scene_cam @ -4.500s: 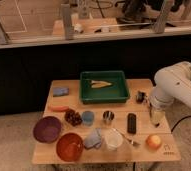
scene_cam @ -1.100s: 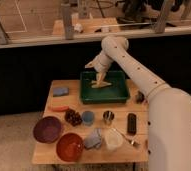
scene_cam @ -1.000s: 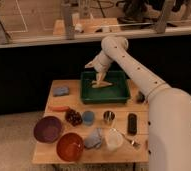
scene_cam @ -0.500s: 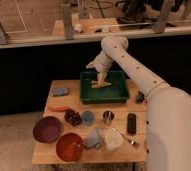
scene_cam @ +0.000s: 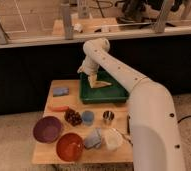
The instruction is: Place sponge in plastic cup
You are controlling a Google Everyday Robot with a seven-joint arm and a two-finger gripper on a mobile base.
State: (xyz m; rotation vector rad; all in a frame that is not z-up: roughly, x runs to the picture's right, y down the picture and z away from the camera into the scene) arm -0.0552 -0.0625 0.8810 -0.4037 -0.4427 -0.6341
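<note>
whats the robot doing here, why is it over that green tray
The robot's one arm reaches across the table, and its gripper hangs open over the left part of the green tray, holding nothing. The sponge lies untouched on the table just left of the tray. The plastic cup stands nearer the front, beside the metal cup. The sponge is not yet picked up.

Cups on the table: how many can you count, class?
3. The blue plastic cup sits mid-table, the metal cup beside it, and the whitish cup near the front edge. The arm may hide more. The hand hangs over the green tray.
</note>
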